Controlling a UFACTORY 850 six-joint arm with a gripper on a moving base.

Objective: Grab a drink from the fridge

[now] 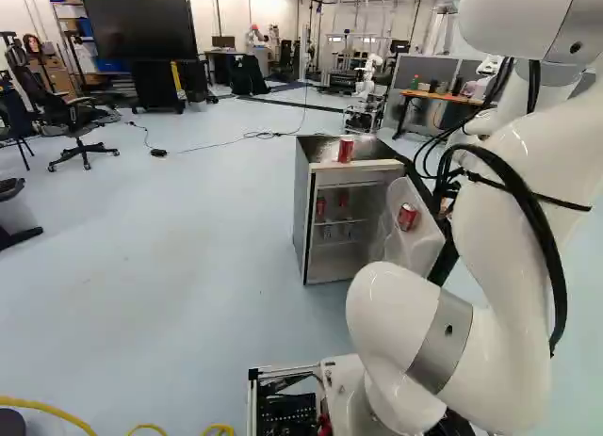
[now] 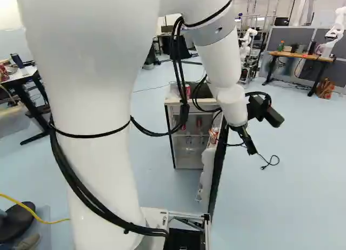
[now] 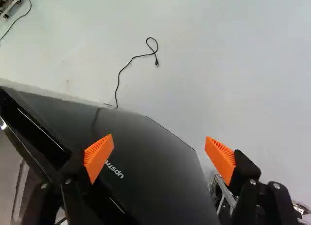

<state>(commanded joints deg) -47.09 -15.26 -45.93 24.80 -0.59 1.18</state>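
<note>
In the right base view my gripper [image 2: 249, 143] points down just beyond the outer side of the opened fridge door [image 2: 217, 166]. The wrist view has the gripper [image 3: 159, 154] open, nothing held, over the door's dark outer face [image 3: 155, 159]. The small fridge [image 1: 303, 210] stands with its door swung wide in the left base view. One red can [image 1: 346, 150] is on its top, another red can [image 1: 408, 217] in the door's inner side, and red cans [image 1: 320, 208] show on an inside shelf.
A black cable [image 3: 119, 79] lies on the floor past the door. Further off are an orange-topped desk [image 1: 443, 96], another robot [image 1: 367, 78], a large screen [image 1: 143, 27] and an office chair [image 1: 83, 116]. A yellow cable [image 2: 40, 216] runs by the base.
</note>
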